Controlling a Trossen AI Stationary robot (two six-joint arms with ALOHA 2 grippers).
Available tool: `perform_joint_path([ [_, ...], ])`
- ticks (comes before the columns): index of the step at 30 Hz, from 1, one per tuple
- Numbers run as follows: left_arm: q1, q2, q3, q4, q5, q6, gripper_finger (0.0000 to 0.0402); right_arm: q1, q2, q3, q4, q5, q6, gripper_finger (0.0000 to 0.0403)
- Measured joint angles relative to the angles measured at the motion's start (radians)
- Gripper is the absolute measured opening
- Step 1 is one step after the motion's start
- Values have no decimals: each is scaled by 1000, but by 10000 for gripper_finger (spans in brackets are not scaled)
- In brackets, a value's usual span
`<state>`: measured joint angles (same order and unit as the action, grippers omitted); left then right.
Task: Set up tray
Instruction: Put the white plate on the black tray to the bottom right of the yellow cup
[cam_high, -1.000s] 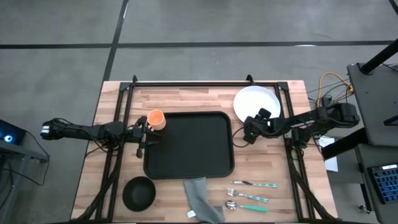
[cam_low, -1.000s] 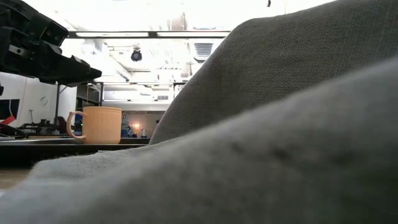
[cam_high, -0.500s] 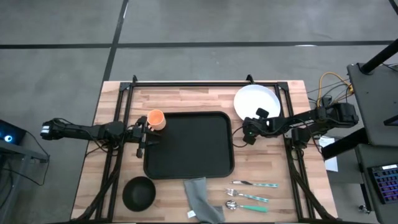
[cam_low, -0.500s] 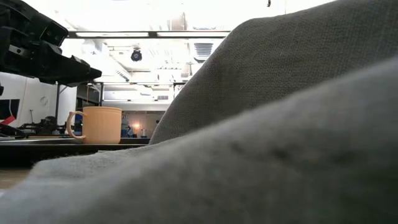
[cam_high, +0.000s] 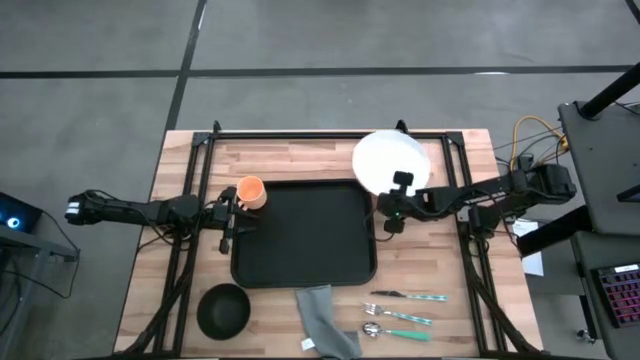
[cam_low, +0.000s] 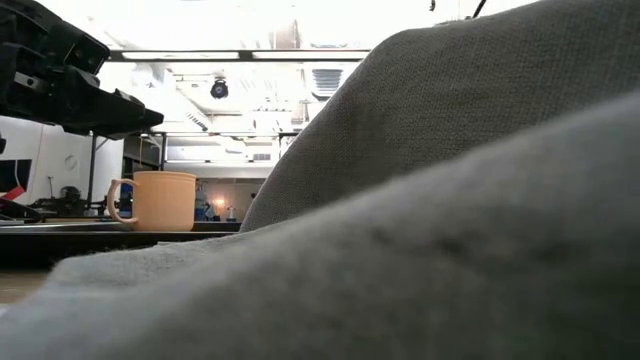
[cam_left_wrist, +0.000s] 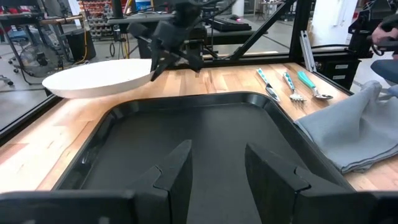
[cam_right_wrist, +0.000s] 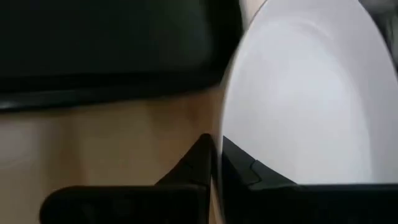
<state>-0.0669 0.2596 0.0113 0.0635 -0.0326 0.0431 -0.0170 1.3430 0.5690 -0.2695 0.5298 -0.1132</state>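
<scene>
The black tray (cam_high: 300, 235) lies flat in the middle of the wooden table and fills the left wrist view (cam_left_wrist: 186, 124). My right gripper (cam_high: 394, 200) is shut on the white plate (cam_high: 391, 160), which hangs over the tray's far right corner. The left wrist view shows the plate (cam_left_wrist: 99, 78) and the right gripper (cam_left_wrist: 158, 62) beyond the tray. My left gripper (cam_high: 232, 215) waits open at the tray's left edge beside an orange mug (cam_high: 250, 192), and its fingers (cam_left_wrist: 180, 168) stand apart over the tray with nothing between them. My right gripper pinches the plate's rim (cam_right_wrist: 231, 134) on the plate's near side, one finger (cam_right_wrist: 198, 160) under it and one on top. The fingers come slanting from the table's right and near side. The plate sticks out beyond them roughly level and looks raised off the wood.
A black bowl (cam_high: 222, 310) sits at the near left. A grey cloth (cam_high: 328, 320) lies at the near edge and fills the low view (cam_low: 450, 200). Cutlery (cam_high: 405, 310) lies at the near right. Black frame rails (cam_high: 300, 135) run along the far edge and down both sides.
My right gripper has shut on the plate's near rim and gone toward the table's left edge. The plate has come with it from the far right of the table to the tray's far right corner.
</scene>
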Motion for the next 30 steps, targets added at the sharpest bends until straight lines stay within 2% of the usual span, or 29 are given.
perform_joint_path([
  [6, 0, 0, 0, 0, 0, 0, 128, 119, 0, -8, 178, -48, -234, 8],
  [9, 0, 0, 0, 0, 0, 0, 128, 143, 0, -8, 263, -130, -322, 8],
  [12, 0, 0, 0, 0, 0, 0, 128, 145, 0, 0, 278, -230, -363, 8],
  [18, 0, 0, 0, 0, 0, 0, 128, 146, 26, 34, 278, -308, -437, 8],
  [20, 0, 0, 0, 0, 0, 0, 128, 149, 68, 63, 278, -347, -457, 8],
  [30, 0, 6, 0, 0, 0, 0, 128, 212, 384, 316, 260, -390, -587, 8],
])
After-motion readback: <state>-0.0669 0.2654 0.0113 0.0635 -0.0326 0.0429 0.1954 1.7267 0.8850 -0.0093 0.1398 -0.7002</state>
